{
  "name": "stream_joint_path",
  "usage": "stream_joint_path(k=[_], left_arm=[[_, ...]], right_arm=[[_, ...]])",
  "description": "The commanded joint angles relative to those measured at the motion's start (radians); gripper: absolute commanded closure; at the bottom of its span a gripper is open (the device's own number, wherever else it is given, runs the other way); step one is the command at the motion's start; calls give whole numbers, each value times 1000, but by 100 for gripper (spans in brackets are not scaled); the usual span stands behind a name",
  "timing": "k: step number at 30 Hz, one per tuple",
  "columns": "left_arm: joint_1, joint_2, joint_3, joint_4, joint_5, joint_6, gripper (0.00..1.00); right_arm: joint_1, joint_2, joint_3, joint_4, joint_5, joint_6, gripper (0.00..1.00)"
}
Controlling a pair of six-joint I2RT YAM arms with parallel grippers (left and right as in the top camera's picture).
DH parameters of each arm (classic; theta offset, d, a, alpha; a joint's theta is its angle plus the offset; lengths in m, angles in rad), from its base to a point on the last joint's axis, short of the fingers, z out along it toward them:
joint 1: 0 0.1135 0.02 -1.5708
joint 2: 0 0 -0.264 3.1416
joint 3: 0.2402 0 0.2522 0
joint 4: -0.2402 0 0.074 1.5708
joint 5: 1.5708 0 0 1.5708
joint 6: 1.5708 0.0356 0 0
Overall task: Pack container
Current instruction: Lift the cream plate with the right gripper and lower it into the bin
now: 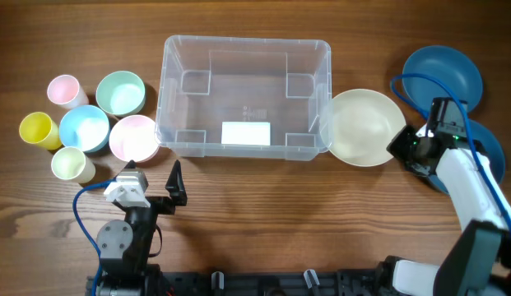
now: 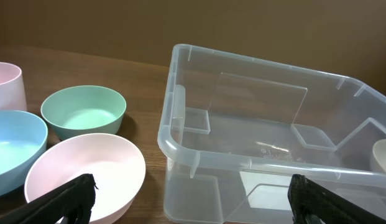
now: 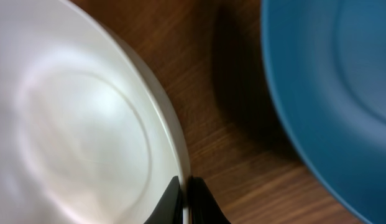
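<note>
While the overhead view is showing the clear container (image 1: 239, 90) sitting empty toward the far edge of the bench, about midway between its left and right edges, the right gripper (image 1: 401, 146) is working at the right rim of a cream plate (image 1: 362, 127) that is touching the container's right wall. Blue plates (image 1: 443, 76) are lying beyond it at the right edge. The left gripper (image 1: 154, 179) is waiting close to the near edge, just beside a pink bowl (image 1: 133, 137).

From the left wrist, that gripper's fingers are standing spread wide, holding nothing, with the pink bowl and the container's near left corner lying ahead.

From the right wrist, the dark fingertips (image 3: 171, 200) are pressing together on the cream plate's thin rim, taking only its very edge.

That shallow bite is the main worry. The smooth plate is likely to be slipping or swinging down as it is being raised. Because it is resting against the light bin, a careless lift may be dragging along the wall and shoving the bin. It may also be catching the rimmed edge on the way in.
</note>
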Motion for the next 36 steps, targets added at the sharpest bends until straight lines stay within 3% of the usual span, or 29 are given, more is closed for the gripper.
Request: stream_joint_path(k=[1,16,21,25,29,36], left_arm=[[-4,-7,-7,6,-6,23,0],[-4,-7,-7,6,-6,23,0],[-4,-7,-7,6,-6,23,0],[-5,-7,-7,6,-6,23,0],[-4,-7,-7,6,-6,23,0],[-5,-7,-7,6,-6,23,0]], right_arm=[[1,-106,72,-20,28,-50,96],[1,-541,109,-60,126,-46,96],[2,-618,109,-3,-174,-129,96],[75,-600,110,7,-202,-231,96],[213,-529,140,6,-123,-232,96],[510,-191,454,-112,92,-232,96]])
